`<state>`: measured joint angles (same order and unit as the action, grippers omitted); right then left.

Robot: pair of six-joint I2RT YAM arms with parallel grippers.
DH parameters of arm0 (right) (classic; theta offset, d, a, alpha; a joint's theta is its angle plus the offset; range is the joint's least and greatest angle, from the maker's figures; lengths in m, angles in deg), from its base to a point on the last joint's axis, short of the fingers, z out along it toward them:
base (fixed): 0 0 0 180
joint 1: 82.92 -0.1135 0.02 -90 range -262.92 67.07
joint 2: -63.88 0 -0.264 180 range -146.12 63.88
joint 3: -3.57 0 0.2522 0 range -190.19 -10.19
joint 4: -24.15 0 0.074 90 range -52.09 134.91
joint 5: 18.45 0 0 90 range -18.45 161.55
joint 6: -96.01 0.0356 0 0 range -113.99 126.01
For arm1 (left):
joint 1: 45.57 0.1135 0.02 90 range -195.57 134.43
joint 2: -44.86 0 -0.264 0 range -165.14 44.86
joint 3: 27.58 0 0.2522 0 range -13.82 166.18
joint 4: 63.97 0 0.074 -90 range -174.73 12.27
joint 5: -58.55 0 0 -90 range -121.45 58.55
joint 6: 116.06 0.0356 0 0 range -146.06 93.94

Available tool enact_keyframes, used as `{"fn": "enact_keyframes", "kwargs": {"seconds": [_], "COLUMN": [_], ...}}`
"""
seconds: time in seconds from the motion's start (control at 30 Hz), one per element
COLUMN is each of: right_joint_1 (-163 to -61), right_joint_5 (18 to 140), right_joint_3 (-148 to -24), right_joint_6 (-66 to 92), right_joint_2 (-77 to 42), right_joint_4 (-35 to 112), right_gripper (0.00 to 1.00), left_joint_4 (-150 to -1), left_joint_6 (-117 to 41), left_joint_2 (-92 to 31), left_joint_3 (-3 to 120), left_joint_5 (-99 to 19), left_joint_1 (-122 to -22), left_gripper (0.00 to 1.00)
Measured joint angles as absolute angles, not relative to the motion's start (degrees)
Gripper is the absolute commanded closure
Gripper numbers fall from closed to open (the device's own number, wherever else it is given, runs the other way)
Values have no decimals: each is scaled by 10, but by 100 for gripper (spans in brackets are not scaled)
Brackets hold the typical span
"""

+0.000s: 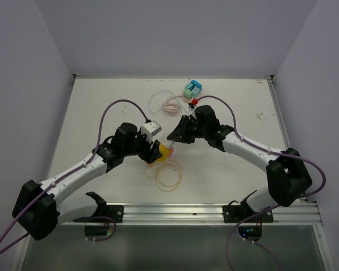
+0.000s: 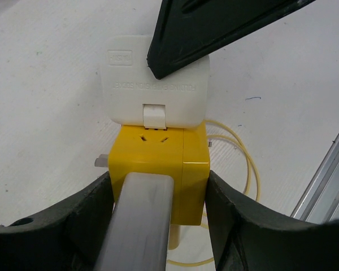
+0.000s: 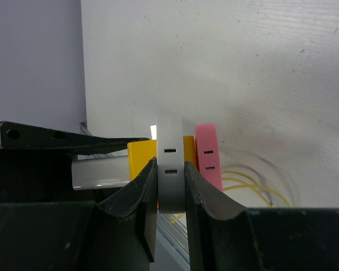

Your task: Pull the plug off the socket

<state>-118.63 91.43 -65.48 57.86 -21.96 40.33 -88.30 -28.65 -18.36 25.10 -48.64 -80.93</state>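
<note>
Between right fingers sits the plug; left fingers flank the socket.

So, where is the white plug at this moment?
In the left wrist view the white plug sits centre-top, seated in the yellow socket cube that the left gripper holds; the right gripper pinches it, near the middle of the table.

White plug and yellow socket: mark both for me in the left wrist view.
white plug [image 2: 134, 84], left wrist view, on its lettered white face.
yellow socket [image 2: 158, 149], left wrist view, on its slotted face.
</note>
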Motion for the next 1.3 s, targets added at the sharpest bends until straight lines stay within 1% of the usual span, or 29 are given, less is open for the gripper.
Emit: {"fn": "enact_keyframes", "kwargs": {"seconds": [0.23,0.4,0.6,0.8,0.9,1.13,1.3], "right_joint_1": [-1150,-1133,-1105,-1100,-1079,-993,-983], "right_joint_5": [935,922,872,842,835,855,899], "right_joint_3": [-655,-655,-679,-704,-699,-616,-575], "right_joint_6": [546,512,470,442,439,452,477], "right_joint_2": [-203,-186,-177,-169,-161,-168,-227], "right_joint_4": [430,454,495,522,524,471,405], "right_gripper": [100,100,100,100,100,100,100], "left_joint_4": [-858,-859,-940,-944,-950,-955,-951], "left_joint_6": [-295,-294,-295,-296,-299,-301,-301], "left_joint_2": [-232,-292,-331,-329,-324,-287,-258], "left_joint_3": [273,308,308,308,308,305,303], "left_joint_5": [-502,-519,-465,-453,-445,-431,-427], "left_joint_1": [-814,-819,-813,-815,-816,-816,-816], "left_gripper": [100,100,100,100,100,100,100]}}
